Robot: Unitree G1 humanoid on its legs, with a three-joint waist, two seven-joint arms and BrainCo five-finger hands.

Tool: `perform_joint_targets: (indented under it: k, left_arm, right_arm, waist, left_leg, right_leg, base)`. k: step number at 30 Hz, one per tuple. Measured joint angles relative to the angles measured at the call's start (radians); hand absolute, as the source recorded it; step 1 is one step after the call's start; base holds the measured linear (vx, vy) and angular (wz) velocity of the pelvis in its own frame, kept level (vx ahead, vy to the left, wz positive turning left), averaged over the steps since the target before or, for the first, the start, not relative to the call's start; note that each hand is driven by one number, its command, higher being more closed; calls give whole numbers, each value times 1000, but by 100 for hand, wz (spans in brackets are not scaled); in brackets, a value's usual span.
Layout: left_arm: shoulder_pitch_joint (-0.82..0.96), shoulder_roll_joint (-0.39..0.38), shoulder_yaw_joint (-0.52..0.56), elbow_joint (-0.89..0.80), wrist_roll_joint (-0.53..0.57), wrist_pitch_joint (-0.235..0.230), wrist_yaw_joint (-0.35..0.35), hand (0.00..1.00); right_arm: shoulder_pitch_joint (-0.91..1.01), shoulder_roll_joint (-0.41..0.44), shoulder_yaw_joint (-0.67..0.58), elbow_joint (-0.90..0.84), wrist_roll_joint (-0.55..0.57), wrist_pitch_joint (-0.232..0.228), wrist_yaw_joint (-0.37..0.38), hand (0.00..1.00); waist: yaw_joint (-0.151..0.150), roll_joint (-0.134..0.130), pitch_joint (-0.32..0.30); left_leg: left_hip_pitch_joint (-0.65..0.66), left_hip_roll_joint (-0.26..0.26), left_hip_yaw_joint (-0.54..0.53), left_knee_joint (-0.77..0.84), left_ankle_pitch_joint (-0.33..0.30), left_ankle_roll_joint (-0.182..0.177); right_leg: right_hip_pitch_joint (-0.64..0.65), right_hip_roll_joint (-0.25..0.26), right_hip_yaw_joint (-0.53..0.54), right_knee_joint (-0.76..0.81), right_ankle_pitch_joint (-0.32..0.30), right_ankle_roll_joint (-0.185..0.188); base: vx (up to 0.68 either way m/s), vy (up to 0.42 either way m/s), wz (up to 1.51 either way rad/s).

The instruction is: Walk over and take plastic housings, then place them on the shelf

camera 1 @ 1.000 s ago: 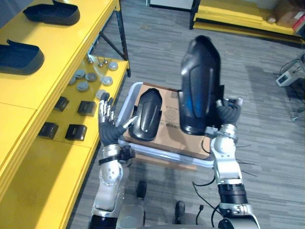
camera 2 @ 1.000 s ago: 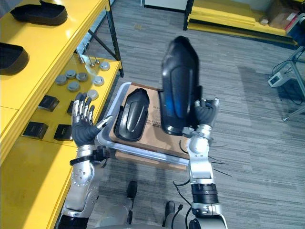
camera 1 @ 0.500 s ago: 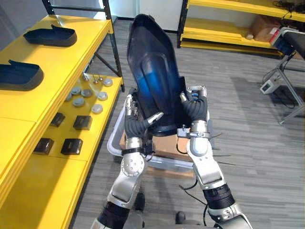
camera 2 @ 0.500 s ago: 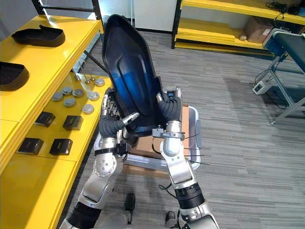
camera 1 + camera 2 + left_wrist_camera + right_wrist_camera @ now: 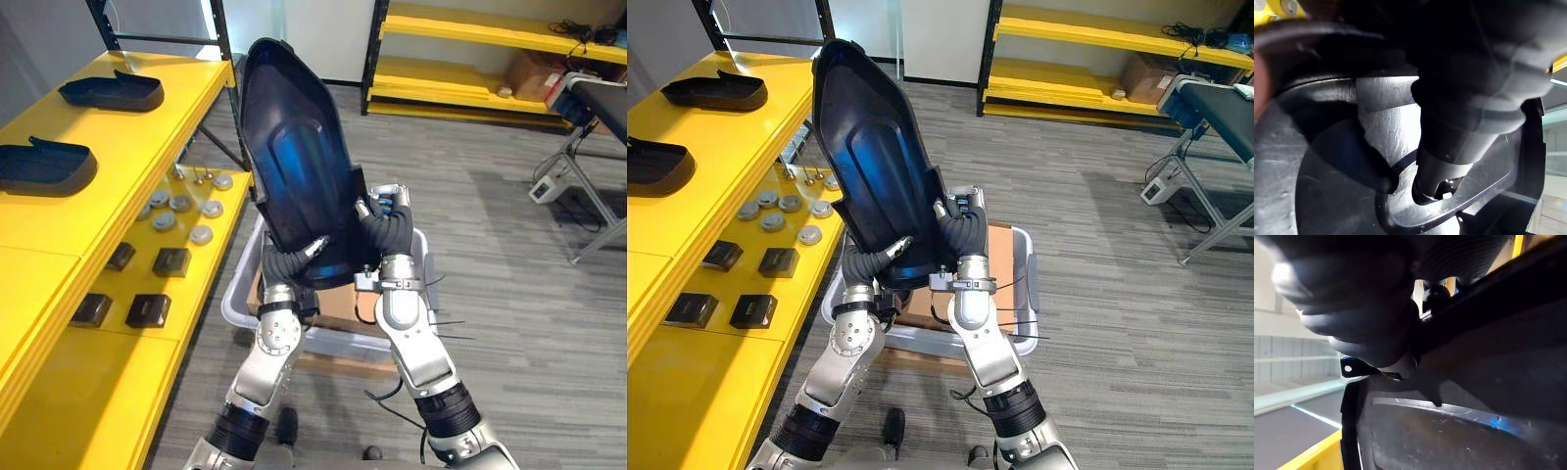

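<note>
Housing (image 5: 294, 166) upright at frame centre; we grip its lower end w/ left hand (image 5: 292, 266) & right hand (image 5: 384, 230), fingers (image 5: 364, 209) of both curled tight on it. Shelf (image 5: 147, 137) at left, bin (image 5: 233, 296) just below our hands.

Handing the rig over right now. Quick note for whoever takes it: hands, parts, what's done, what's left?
Left hand: shut on the lower edge of the large black plastic housing.
Right hand: shut on the opposite edge of the same housing.
The housing is held upright, hollow side toward the head camera, above the grey cart tray.
Done: two other black housings lie on top of the yellow shelf at the robot's left.
Left: carry the held housing over and set it on that shelf. The held housing hides only part of the cardboard box in the tray.
</note>
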Motion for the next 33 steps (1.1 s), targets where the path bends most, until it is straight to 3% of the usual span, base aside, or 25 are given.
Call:
perform_joint_targets:
  k: [5,11,19,24,29,33]
  left_arm:
    - [4,18,11,1,-19,1,-3,100]
    - [41,19,44,1,-13,3,-29,100]
    - [84,18,122,-32,89,14,-71,100]
    - [161,16,166,-90,143,16,-92,100]
    - [204,7,222,-123,169,17,-102,100]
    - [268,-2,285,-197,179,16,-112,100]
  right_arm:
    - [2,-3,17,0,80,-35,24,0]
    - [11,-34,19,3,114,-59,107,0]
    - [20,-107,-43,-11,169,-107,199,0]
    - [33,-124,-224,-144,276,-179,222,0]
    - [112,-119,-460,-154,403,-232,218,0]
    - [234,-119,-650,31,449,-254,175,0]
  waist:
    - [-1,0,-5]
    - [1,2,-39]
    - [0,5,-41]
    - [0,5,-41]
    - [-1,5,-41]
    - [-13,5,-41]
  left_leg:
    - [0,-1,0,0,0,0]
    - [0,0,-2,0,0,0]
    - [8,-1,0,-1,0,0]
    - [7,-1,1,-1,-1,0]
    - [5,-1,1,-1,-1,0]
    - [3,0,1,-1,-4,-5]
  right_leg:
    - [0,0,0,0,0,0]
    - [1,0,-1,0,0,0]
    - [11,0,-2,0,-2,-3]
    - [11,0,-2,-2,-2,-3]
    - [11,-1,-3,-7,-2,-3]
    - [11,0,-3,-10,-2,-3]
  base:
    - [0,0,0]
    - [0,0,0]
    - [0,0,0]
    - [0,0,0]
    - [0,0,0]
    - [0,0,0]
